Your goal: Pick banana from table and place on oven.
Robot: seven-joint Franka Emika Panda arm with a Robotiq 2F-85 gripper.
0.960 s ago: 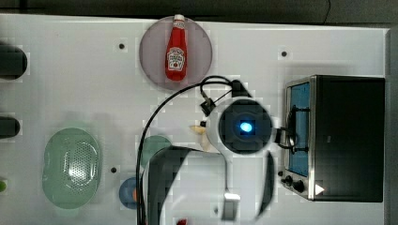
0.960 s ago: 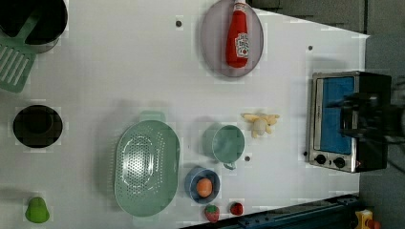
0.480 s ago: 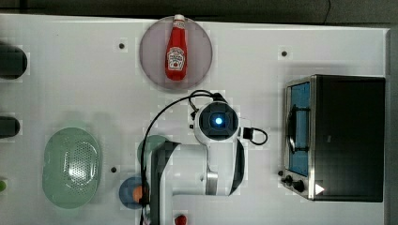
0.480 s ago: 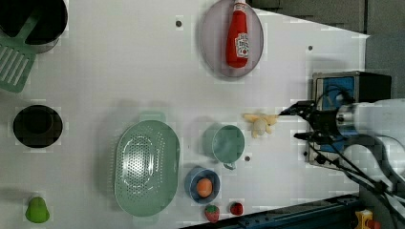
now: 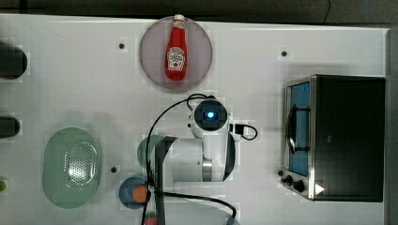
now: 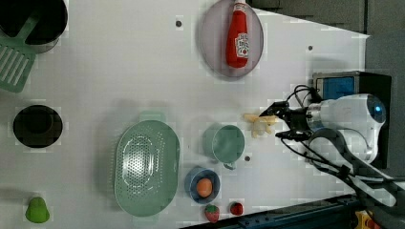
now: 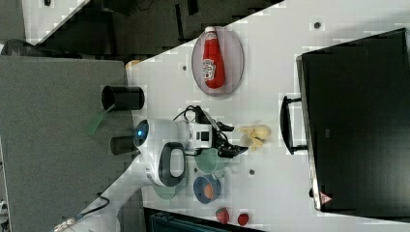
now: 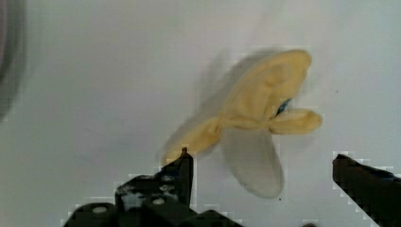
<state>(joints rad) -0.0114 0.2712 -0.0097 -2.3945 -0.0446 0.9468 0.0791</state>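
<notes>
Swinging away from the oven [image 6: 351, 86], the gripper [image 6: 279, 121] now hovers spread wide beside the banana [image 6: 258, 125] lying on the table [image 6: 119, 71], so the reach continues; next, straddle it and close

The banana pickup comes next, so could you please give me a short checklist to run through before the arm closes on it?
1. Pincer open: ok, its two fingers stand wide apart in the left view and the wrist view.
2. Pincer empty: ok, nothing sits between the fingers.
3. Banana lying free on the table: ok, no other object touches it.
4. Banana between the fingers: not ok, in the wrist view it lies ahead of the fingertips, not yet between them.
5. Neighbours clear: ok, the green cup stands apart from the banana.
6. Oven top free for placing: ok, its black top is bare in the top view.
</notes>
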